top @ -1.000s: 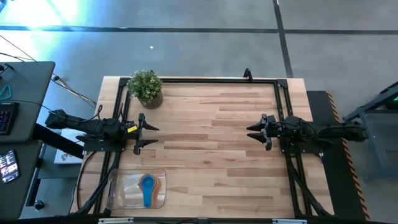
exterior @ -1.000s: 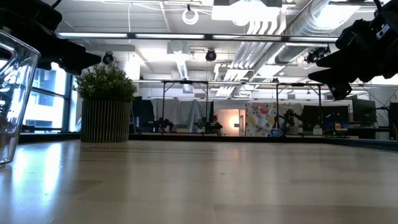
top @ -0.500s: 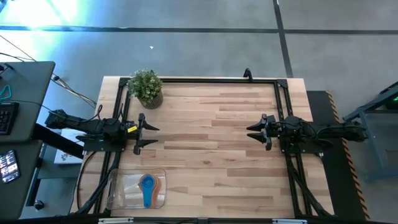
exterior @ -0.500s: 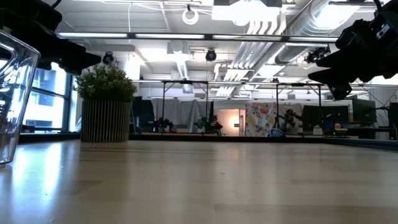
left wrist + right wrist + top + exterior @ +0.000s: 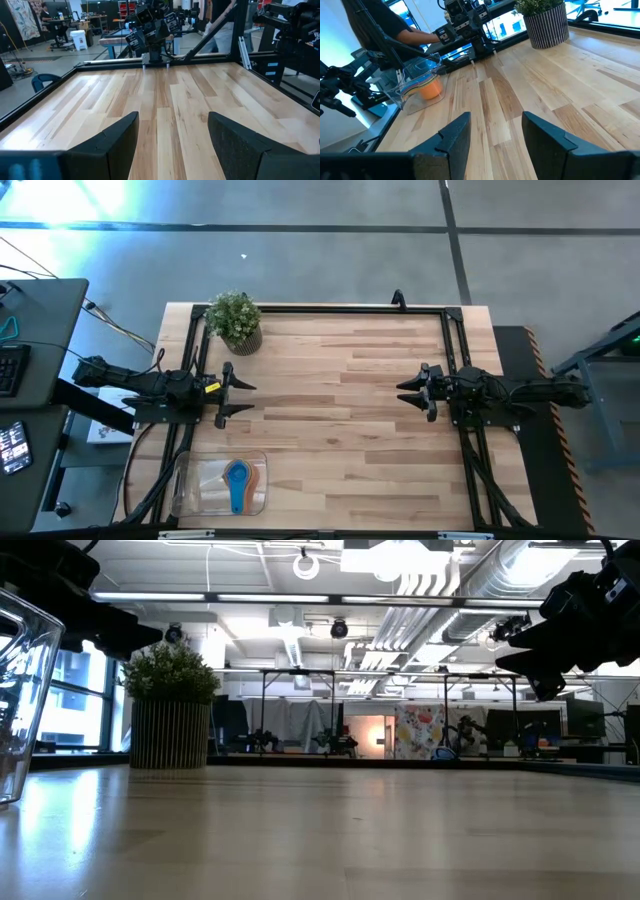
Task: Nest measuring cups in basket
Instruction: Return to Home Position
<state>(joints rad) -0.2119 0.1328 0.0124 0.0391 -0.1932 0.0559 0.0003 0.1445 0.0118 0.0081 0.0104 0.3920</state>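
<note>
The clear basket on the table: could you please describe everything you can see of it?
The basket is a clear plastic rectangular bin with rounded corners, standing upright on the wooden table in a corner on the left arm's side. Inside it sit the nested measuring cups, light blue uppermost over orange. The left end effector and right end effector, both open, hang apart from it.

Nested measuring cups (image 5: 238, 481) lie inside the clear basket (image 5: 190, 490).

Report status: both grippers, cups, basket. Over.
Left gripper and right gripper both open, empty, at opposite sides. Stacked colourful plastic measuring cups inside clear rectangular plastic basket. Small potted green plant at far edge, clear of both.
</note>
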